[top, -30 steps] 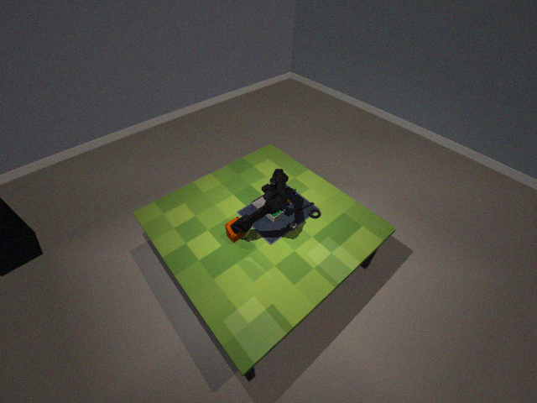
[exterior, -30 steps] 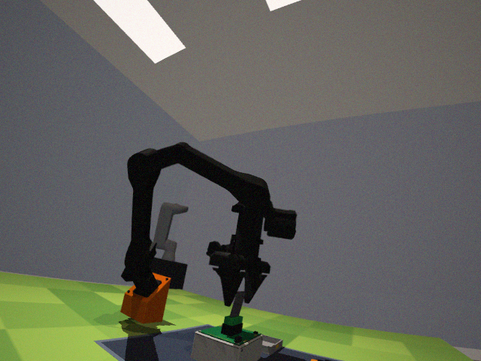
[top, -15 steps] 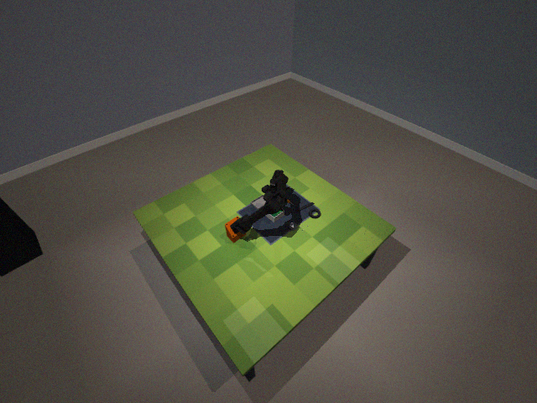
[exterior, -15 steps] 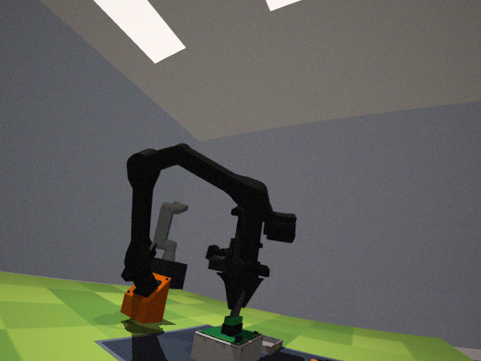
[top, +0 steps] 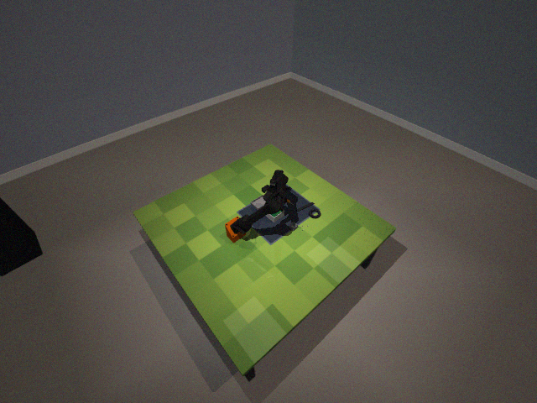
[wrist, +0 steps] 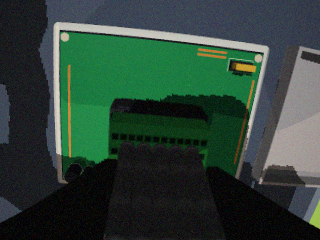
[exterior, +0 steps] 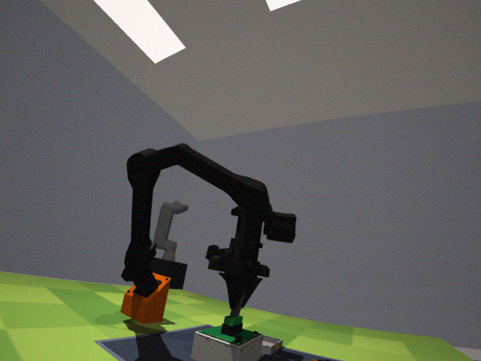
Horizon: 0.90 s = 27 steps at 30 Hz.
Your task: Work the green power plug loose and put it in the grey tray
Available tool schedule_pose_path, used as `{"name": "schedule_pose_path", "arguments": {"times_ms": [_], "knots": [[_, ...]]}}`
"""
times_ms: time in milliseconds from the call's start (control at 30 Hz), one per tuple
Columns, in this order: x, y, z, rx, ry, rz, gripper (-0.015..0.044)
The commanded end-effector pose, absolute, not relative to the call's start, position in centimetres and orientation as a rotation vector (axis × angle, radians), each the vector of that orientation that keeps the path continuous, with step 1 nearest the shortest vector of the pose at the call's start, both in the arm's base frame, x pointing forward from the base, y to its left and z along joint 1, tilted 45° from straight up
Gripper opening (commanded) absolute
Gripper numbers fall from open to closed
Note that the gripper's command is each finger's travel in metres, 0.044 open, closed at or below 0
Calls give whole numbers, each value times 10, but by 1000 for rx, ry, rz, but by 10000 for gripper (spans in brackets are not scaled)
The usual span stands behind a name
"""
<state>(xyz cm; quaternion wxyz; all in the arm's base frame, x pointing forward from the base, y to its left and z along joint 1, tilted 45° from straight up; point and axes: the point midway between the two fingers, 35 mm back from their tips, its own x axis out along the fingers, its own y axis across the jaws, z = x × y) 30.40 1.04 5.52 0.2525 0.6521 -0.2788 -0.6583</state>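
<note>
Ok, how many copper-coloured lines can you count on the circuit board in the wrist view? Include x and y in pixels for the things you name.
4 on the circuit board (wrist: 90,65): one along its left edge, one along its right, two short ones near the top right. The pincer (wrist: 162,174) may hide more.
</note>
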Motion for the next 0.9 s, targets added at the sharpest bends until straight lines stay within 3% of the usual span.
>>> {"name": "schedule_pose_path", "arguments": {"times_ms": [0, 867], "knots": [[304, 10, 56, 1773, -757, -1786, 0], [305, 23, 69, 1773, -756, -1786, 0]]}}
